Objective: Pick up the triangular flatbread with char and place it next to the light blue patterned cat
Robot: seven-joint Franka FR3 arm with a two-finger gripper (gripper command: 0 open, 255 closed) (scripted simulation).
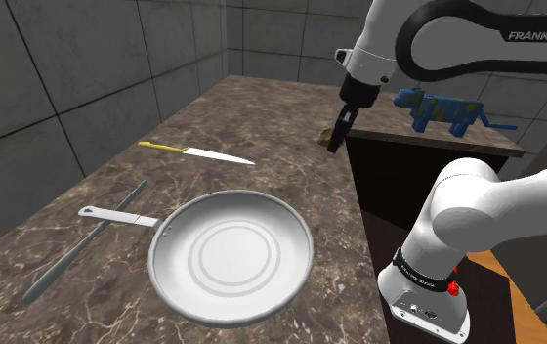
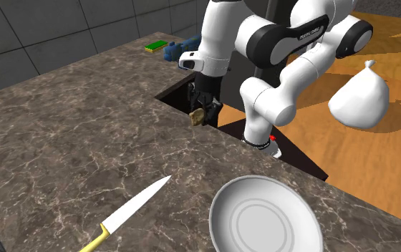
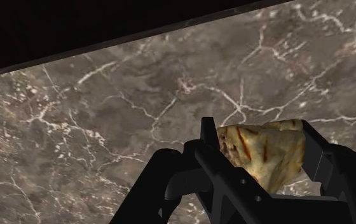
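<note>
Two fingers of the gripper (image 3: 257,132) clasp the charred triangular flatbread (image 3: 262,156), held off the marble counter (image 1: 262,107) for carrying; the blue cat (image 1: 442,107) stands well apart, so the transfer toward it is not yet done

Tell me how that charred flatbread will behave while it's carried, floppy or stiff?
Probably fairly stiff: the flatbread keeps its wedge shape between the fingers without sagging. Likely light, since a simple pinch holds it over the counter. Its surface looks dry and mottled, so slipping seems unlikely.
</note>
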